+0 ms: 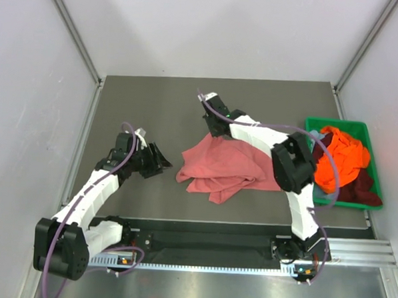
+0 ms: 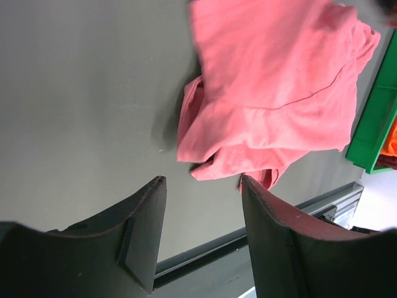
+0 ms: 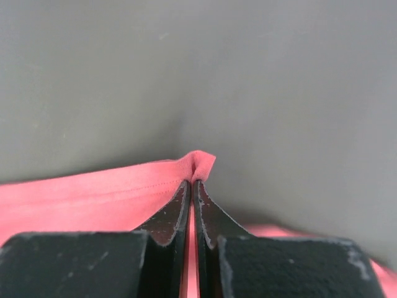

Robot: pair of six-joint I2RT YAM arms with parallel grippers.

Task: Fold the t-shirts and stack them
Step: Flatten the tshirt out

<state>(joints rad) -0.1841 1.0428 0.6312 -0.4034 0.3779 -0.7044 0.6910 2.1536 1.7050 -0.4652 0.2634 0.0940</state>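
Shirt (image 1: 221, 167): soft, crumpled salmon-pink cloth.

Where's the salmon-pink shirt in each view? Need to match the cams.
Top external: salmon-pink shirt crumpled mid-table; right gripper shut on its far corner.
Left wrist: shirt at upper right, beyond the open left gripper.
Right wrist: shirt hem runs across lower left, its corner pinched in the gripper.
Shared landmark: grey table, visible in all three.
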